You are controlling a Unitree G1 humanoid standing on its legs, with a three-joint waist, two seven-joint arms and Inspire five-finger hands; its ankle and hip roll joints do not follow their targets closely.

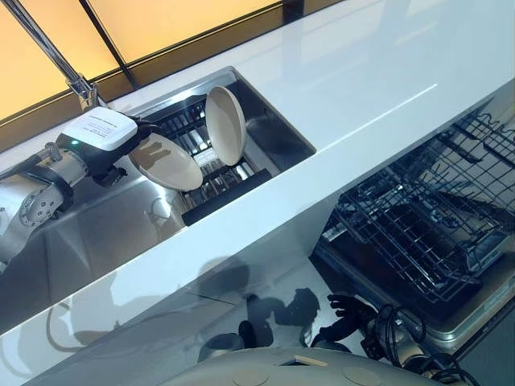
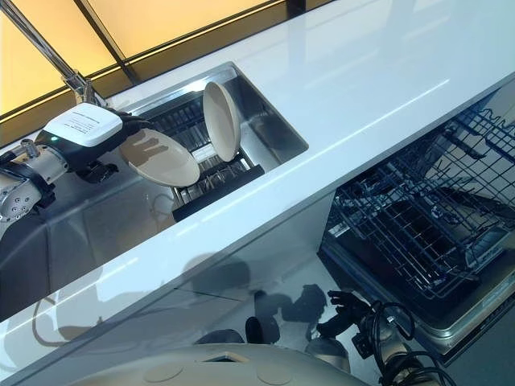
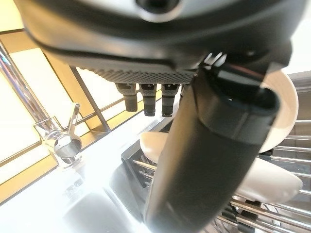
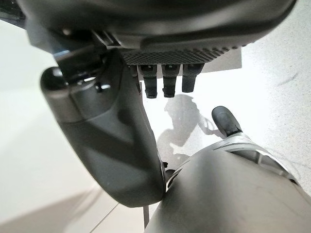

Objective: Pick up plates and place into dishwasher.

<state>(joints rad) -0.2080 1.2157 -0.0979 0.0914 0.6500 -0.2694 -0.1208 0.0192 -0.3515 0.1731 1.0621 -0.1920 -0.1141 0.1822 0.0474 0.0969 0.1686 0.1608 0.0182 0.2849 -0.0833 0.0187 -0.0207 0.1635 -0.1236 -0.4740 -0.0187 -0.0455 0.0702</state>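
Head camera: the left hand [image 1: 137, 135] reaches, open, for a matte beige plate [image 1: 166, 162] in the steel sink [image 1: 113, 221], beside a second plate [image 1: 226, 125] upright in the dish rack [image 1: 217, 181]. Picking up is under way. Next, I judge, it closes on the plate.

Left wrist: thumb [image 3: 209, 160] held open, not yet on the plate.

Right wrist: the right hand [image 4: 116, 145] hangs empty, fingers relaxed.
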